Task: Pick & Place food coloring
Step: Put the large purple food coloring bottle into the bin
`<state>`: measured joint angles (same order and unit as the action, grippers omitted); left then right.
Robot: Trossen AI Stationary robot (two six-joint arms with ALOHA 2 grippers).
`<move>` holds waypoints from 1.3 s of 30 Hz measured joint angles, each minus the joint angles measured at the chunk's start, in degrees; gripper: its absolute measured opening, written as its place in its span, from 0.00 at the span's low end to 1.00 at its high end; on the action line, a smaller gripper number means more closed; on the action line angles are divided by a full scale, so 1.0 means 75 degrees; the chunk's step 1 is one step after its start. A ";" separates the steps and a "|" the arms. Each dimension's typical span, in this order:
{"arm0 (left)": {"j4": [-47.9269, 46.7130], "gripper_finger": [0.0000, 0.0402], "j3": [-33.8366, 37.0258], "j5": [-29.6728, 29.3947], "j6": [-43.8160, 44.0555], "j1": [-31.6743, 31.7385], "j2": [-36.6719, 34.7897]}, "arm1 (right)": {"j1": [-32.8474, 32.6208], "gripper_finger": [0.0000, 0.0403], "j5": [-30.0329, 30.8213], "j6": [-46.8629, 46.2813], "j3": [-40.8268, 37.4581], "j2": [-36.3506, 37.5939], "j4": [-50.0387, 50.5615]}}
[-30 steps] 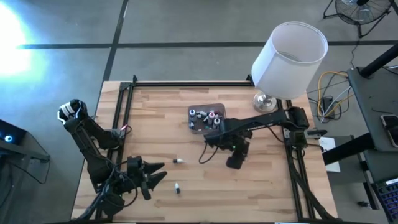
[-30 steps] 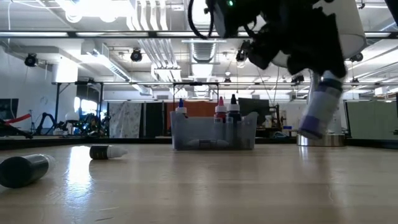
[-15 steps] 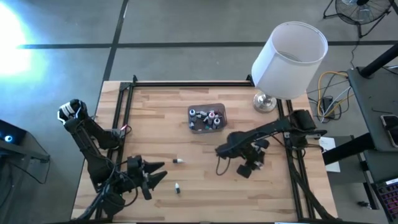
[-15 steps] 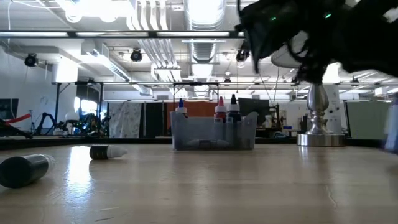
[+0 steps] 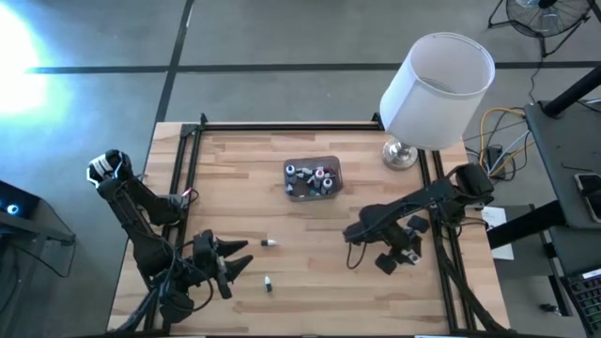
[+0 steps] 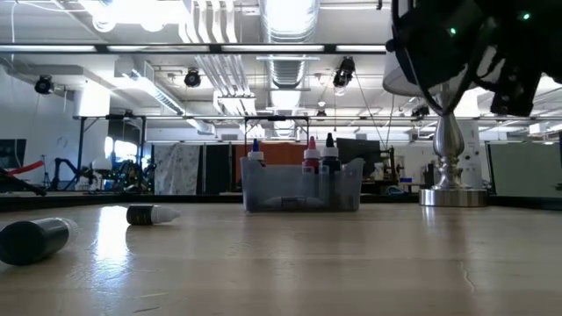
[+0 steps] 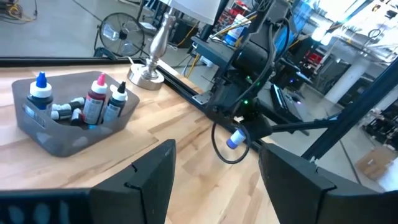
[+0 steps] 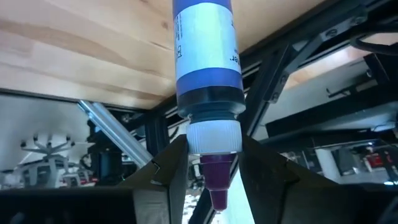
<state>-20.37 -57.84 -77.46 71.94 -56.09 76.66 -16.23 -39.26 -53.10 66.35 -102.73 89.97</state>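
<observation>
A grey translucent tub (image 5: 312,178) (image 6: 301,186) (image 7: 68,118) sits mid-table toward the far edge, with several food coloring bottles standing and lying in it. Two more small bottles lie on their sides on the wood (image 5: 269,242) (image 5: 268,282), and the low view shows them too (image 6: 151,213) (image 6: 35,240). My right gripper (image 5: 413,257) (image 8: 213,146) is right of the table's middle, shut on a blue-labelled bottle (image 8: 205,56) (image 7: 236,138). My left gripper (image 5: 239,261) (image 7: 214,180) waits open near the near-left corner. My right gripper pinches the blue-labelled bottle between its two fingers at the white collar (image 8: 213,134) just behind the purple tip. The bottle lies along the fingers, with its body reaching out past the fingertips and its tip pointing back toward the wrist. It is lifted clear of the table.
A lamp with a white shade (image 5: 437,80) stands on its metal base (image 5: 401,153) (image 6: 448,189) at the far-right corner. Black frame rails (image 5: 441,253) run along the table's sides. Bare wood lies between the tub and the near edge.
My right gripper has swung away from the tub toward the table's right and near edges, carrying the blue-labelled bottle. In the low view the bottle has passed out of the picture at the right.
</observation>
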 joint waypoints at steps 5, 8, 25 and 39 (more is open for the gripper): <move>-0.0040 0.51 0.0000 0.0175 0.0001 -0.0001 0.0000 | -0.0001 0.30 -0.0182 0.0138 -0.0226 -0.0022 -0.0200; -0.0092 0.51 0.0000 0.0210 0.0003 -0.0001 0.0000 | -0.0006 0.30 -0.0228 0.0175 -0.0271 -0.0016 -0.0437; -0.0139 0.51 0.0000 0.0217 0.0065 -0.0001 0.0000 | -0.0025 0.48 0.0505 0.0524 -0.0041 0.0014 -0.1082; -0.0159 0.51 0.0000 0.0214 0.0073 0.0139 -0.0075 | -0.0651 0.72 0.2731 -0.0065 0.0642 0.1202 -0.1127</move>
<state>-21.56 -57.84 -75.85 72.49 -55.05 76.10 -21.11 -18.77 -53.58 71.16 -93.71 81.52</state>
